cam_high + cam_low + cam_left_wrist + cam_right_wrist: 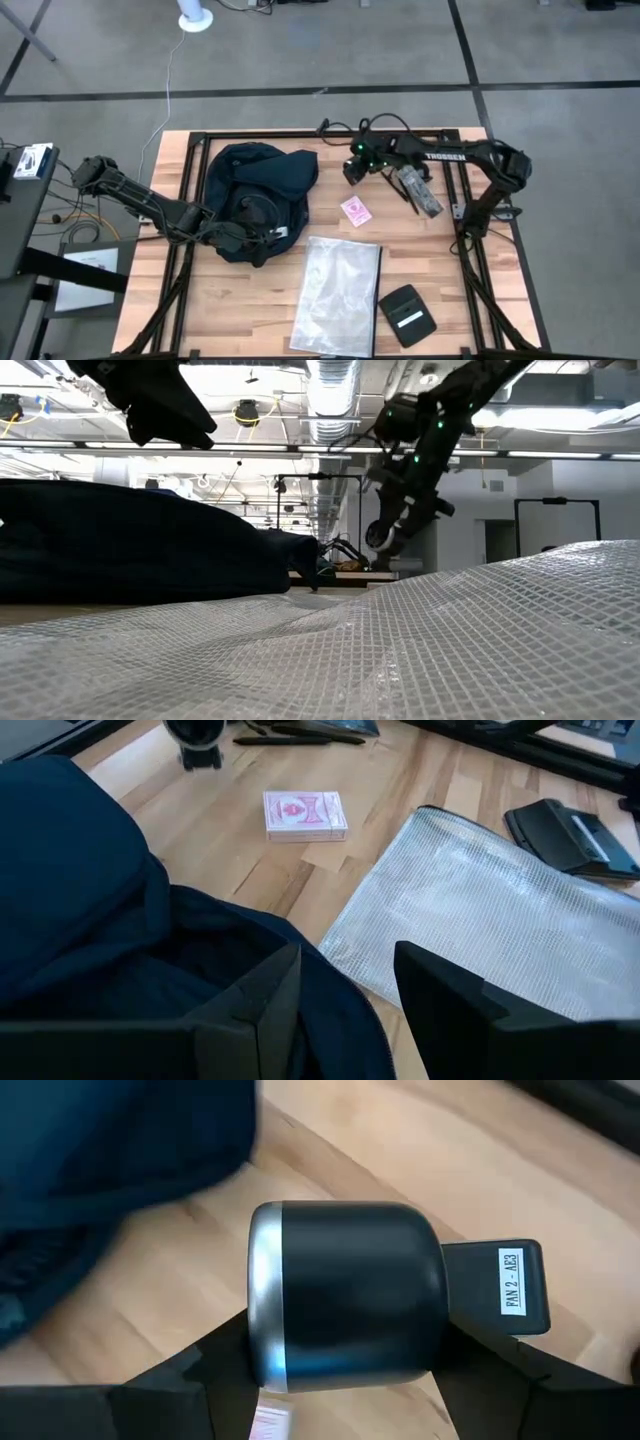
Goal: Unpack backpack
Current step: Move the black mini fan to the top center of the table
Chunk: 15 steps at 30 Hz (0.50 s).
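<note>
The dark navy backpack (255,195) lies on the left half of the wooden table, and it also shows in the left wrist view (90,910). My left gripper (268,228) is open at the backpack's near right rim. One finger (270,1005) is over the bag's inside and the other (450,1005) is outside it. My right gripper (352,168) hangs above the far middle of the table, just right of the backpack. It is shut on a black cylinder with a silver rim (345,1295). My left gripper straddles the backpack's rim (345,1010); I cannot tell whether its fingers touch the cloth. My right gripper pinches the black cylinder between its two fingers, one at the silver-rimmed end (262,1330) and one at the other end. The cylinder lies across the gap, lifted clear of the table (382,538).
A red card pack (355,211) lies right of the backpack. A clear crinkly plastic bag (338,295) and a black pouch with a white label (407,315) lie near the front edge. Dark pens (402,188) lie at the far right. Bare wood (220,300) shows at front left.
</note>
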Available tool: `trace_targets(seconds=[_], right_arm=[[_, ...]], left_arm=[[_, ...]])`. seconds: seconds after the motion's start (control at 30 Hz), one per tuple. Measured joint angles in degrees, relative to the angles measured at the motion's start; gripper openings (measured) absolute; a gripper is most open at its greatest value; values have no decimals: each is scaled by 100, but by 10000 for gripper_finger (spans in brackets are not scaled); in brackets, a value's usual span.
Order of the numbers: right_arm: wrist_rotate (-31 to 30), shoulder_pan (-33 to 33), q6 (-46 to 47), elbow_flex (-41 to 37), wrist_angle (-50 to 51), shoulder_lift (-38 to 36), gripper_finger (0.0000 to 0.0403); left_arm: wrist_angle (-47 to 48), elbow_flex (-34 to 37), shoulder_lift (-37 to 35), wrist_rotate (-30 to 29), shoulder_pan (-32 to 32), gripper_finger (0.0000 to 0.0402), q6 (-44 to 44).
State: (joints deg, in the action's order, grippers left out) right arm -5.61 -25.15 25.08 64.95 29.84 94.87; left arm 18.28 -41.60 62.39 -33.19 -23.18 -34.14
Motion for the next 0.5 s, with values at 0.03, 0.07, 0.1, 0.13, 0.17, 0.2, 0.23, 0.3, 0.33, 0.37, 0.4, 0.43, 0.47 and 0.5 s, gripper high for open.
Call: trace_targets(seconds=[0.03,0.07,0.1,0.13,0.17,0.2,0.23,0.3,0.33,0.37,0.4,0.43,0.47,0.5], right_arm=[[16,-46,-8,0,-33,45,235],[61,-80,-10,0,-118,84,235],[107,-105,-11,0,-186,122,235],[125,-124,-10,0,-260,157,235],[133,-129,-10,0,-354,187,235],[140,-128,-11,0,-437,201,235],[144,-120,-9,0,-489,203,236],[146,-106,-9,4,-637,194,241],[148,-104,-7,27,-648,194,246],[154,-106,-9,58,-592,192,254],[159,-106,-10,103,-529,189,263],[159,-106,-11,154,-470,185,273],[158,-106,-11,216,-408,180,283],[158,-101,-11,282,-316,173,294]], left_arm=[[-4,0,0,-6,0,152,1],[-8,0,0,-9,0,152,-3],[-18,0,0,-9,0,152,-16],[-20,0,0,-10,0,152,-24],[-30,0,-2,-13,2,152,-40],[-39,0,-2,-12,2,152,-60],[-32,0,0,-13,1,152,-80],[-26,0,-2,-13,2,152,-139],[-27,0,0,-13,2,152,-155],[-22,0,0,-13,2,152,-156],[-22,0,-1,-13,0,152,-163],[-22,0,-1,-13,0,152,-167],[-22,0,-1,-13,0,152,-167],[-20,0,-2,-13,0,152,-169]])
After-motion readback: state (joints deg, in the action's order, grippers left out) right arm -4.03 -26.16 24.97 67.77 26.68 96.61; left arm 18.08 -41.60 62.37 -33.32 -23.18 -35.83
